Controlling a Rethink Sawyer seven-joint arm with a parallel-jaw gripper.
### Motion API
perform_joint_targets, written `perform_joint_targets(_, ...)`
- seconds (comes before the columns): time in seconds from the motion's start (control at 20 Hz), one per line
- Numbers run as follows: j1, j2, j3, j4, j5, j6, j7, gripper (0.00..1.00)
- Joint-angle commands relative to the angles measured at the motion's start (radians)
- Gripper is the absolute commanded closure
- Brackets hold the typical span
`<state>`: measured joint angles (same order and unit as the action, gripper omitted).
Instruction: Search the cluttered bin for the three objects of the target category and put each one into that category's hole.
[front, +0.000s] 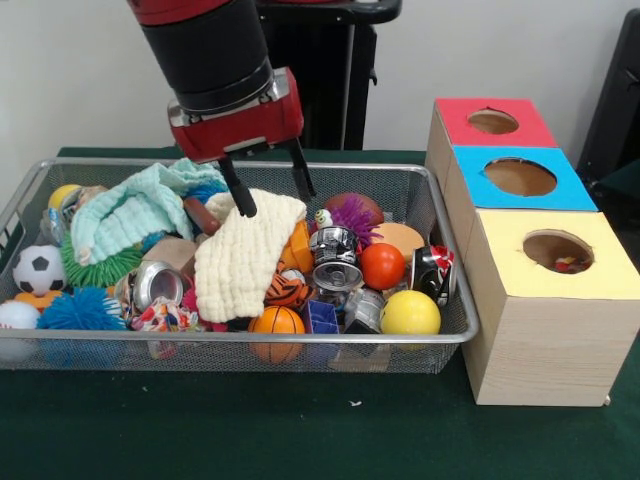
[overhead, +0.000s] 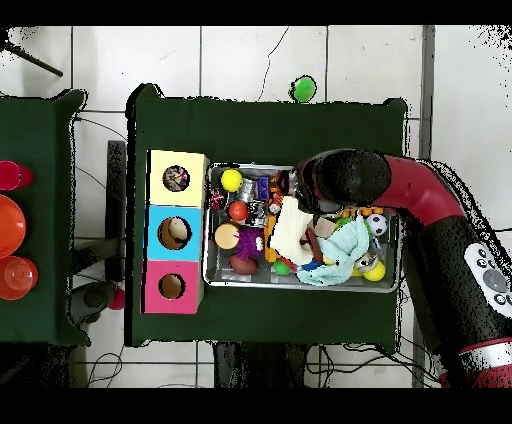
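Front view: the red and black gripper (front: 268, 184) hangs over the wire mesh bin (front: 445, 250), its two black fingers spread apart; the finger on the picture's left shows against the top edge of a cream knitted cloth (front: 245, 255), while the finger on the picture's right hangs free of it, so nothing is clamped. The cloth drapes over the clutter in the bin's middle. To its left lies a mint green knitted cloth (front: 125, 212), with a small black-and-white soccer ball (front: 37, 269) and a blue spiky ball (front: 80, 309) nearer the left end. Right of the cream cloth sit a crushed silver can (front: 335, 258), a red ball (front: 382, 265) and a yellow ball (front: 410, 313); a small orange basketball (front: 277, 321) rests at the near wall. Just right of the bin stand three wooden boxes with round holes, topped red (front: 520, 125), blue (front: 570, 185) and yellow (front: 610, 265) from far to near.

Overhead view: the arm (overhead: 440, 215) reaches in from the right, and its black wrist hides the gripper. The cream cloth (overhead: 290, 232) lies mid-bin, the mint cloth (overhead: 340, 255) beside it. The boxes line the bin's left side.
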<state>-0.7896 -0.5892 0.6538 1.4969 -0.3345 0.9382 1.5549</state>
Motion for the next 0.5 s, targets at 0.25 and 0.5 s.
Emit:
perform_joint_targets(0.25,0.043,0.004,-0.023,-0.075,-0.241,0.104,-0.317,0.0)
perform_joint_targets(0.5,0.034,0.027,-0.006,-0.111,-0.29,0.104,-0.335,0.0)
